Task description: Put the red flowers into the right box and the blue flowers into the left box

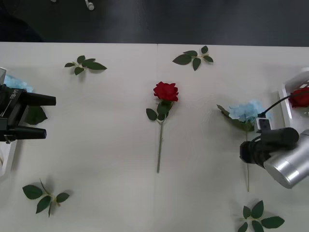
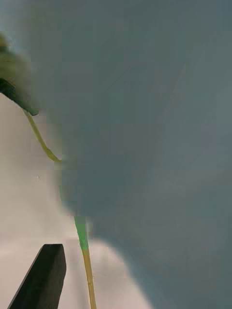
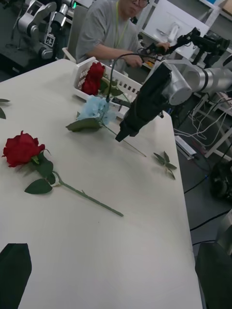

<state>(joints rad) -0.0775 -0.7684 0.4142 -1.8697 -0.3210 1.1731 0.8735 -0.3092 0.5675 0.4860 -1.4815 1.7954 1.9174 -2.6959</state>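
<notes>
A red flower (image 1: pixel 165 91) (image 3: pixel 21 147) lies alone at the table's middle, its stem toward me. A blue flower (image 1: pixel 246 111) (image 3: pixel 94 108) lies near the right box (image 1: pixel 286 104) (image 3: pixel 126 87), which holds red flowers (image 1: pixel 300 98) (image 3: pixel 92 79). My right gripper (image 1: pixel 245 152) (image 3: pixel 122 136) is low over the blue flower's stem (image 2: pixel 83 239). One black finger (image 2: pixel 43 275) stands beside the stem, apart from it. My left gripper (image 1: pixel 49 116) (image 3: pixel 113 251) is open and holds nothing. It sits by the left box (image 1: pixel 8 162), where a pale blue bloom (image 1: pixel 20 84) shows.
Loose green leaf sprigs lie at the far left (image 1: pixel 86 64), far middle (image 1: pixel 194 57), near left (image 1: pixel 44 195) and near right (image 1: pixel 258 217). The table's far edge (image 1: pixel 154 43) meets dark floor.
</notes>
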